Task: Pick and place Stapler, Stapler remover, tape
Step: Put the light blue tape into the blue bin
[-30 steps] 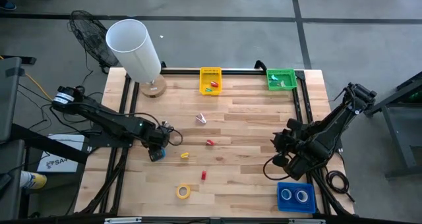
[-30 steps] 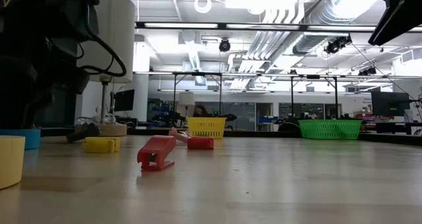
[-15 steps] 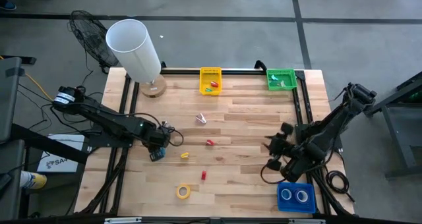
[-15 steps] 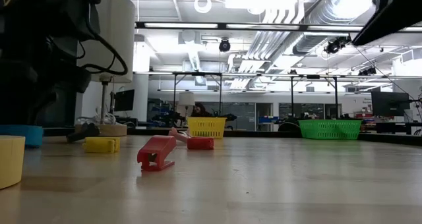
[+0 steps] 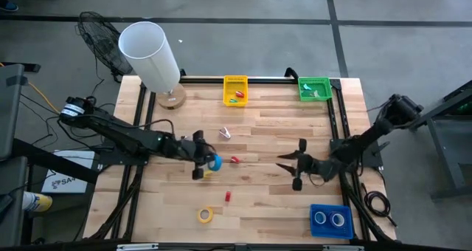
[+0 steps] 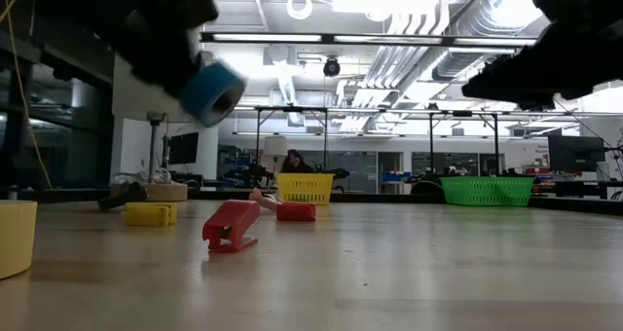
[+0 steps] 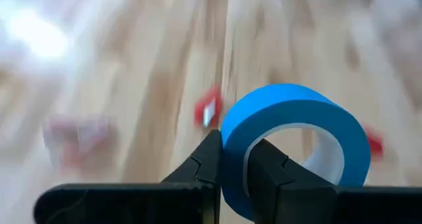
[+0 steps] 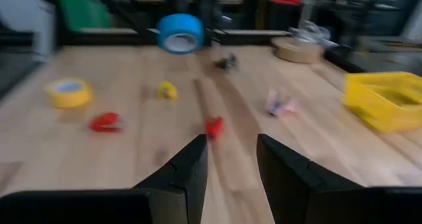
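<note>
Two pincers over the table [image 5: 280, 133]: left pincer [image 5: 204, 162] clamped on blue tape [image 5: 214, 162], right pincer [image 5: 293, 167] apart.

Blue tape roll [image 5: 214, 162]: ring-shaped, pale core, pinched through its wall by the left gripper [image 5: 206, 163], one finger inside the core and one outside. Seen lifted clear of the table in the low view, tilted, its open core turned partly toward the camera.

Yellow tape roll [image 5: 205, 215]: lying flat on the wood near the table's front edge, apart from everything else.

Two blue tape rolls [image 5: 330, 219]: lying flat, side by side, inside the blue bin [image 5: 313, 209] at the front right corner.

Small red pieces [image 5: 228, 196], a yellow piece [image 5: 207, 175] and a pink piece [image 5: 225, 133] are scattered mid-table; stapler or remover cannot be told.
</note>
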Robot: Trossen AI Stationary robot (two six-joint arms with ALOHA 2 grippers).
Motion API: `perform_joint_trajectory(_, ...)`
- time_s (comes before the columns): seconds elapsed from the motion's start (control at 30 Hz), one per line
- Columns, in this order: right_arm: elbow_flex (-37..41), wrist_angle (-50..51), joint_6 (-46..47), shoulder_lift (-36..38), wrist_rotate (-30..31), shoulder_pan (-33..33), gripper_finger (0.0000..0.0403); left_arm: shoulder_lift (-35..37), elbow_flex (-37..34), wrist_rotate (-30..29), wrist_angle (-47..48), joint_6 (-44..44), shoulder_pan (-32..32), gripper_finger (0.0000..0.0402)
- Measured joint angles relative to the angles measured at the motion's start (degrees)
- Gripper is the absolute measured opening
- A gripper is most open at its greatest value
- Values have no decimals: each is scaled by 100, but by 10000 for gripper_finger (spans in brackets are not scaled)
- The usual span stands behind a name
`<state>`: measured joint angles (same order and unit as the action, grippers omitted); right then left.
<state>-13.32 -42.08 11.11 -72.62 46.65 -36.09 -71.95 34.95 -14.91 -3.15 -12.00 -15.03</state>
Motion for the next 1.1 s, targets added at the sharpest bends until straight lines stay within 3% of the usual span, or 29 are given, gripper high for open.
perform_joint_trajectory(0.2, 115, -665, -555, -10, -1495, 813, 122, -213, 5, -175, -1805, 1165, 0, 35)
perform_joint_trajectory(0.43, -655, -677, -1171, -549, -2522, 1401, 151, -659, 7, -178, -2987, 1787, 0, 35)
perform_joint_trajectory(0.67, -1711, -666, -1746, -1653, -2850, 1670, 196, -1007, 5, -342, -3284, 1822, 0, 35)
perform_joint_trajectory(1.1, -3216, -653, -2021, -3154, -3184, 1954, 197, -1070, 3, -365, -3258, 1828, 0, 35)
